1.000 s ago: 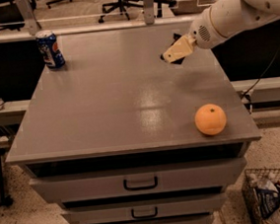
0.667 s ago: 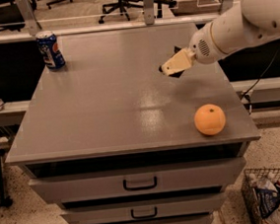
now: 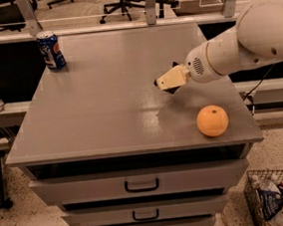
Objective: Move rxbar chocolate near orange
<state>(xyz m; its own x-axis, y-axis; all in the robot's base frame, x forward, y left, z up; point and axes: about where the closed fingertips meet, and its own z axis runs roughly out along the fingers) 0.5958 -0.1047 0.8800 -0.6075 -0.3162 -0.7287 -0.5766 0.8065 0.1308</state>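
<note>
Rxbar chocolate (image 3: 157, 82) off the bench, clamped between the tan fingers of the end effector (image 3: 164, 81). Visible only as black corners sticking out at the upper and lower edges of those fingers, lettering hidden. Held just above the bench (image 3: 102, 119), right of centre, farther back than the orange (image 3: 213, 120) and apart from it.

Orange round and bright, with a finely dimpled skin and a soft sheen, resting close to the near right corner. Bench top flat and matte grey, with a faint pale glare near the middle. Below it, grey drawers (image 3: 141, 185) with dark loop handles. At the far left corner, an upright blue soda can (image 3: 51, 50), cylindrical and glossy. Reaching in from the right, a smooth, rounded white arm (image 3: 254, 39), ending in a round wrist with a small perforated patch. On the floor at the near right, a wire basket (image 3: 251, 199) holding crumpled packets.

Against the frame just before: end effector and its load shifted nearer and a little to the left, lower over the bench. Orange and soda can in the same spots as before.
</note>
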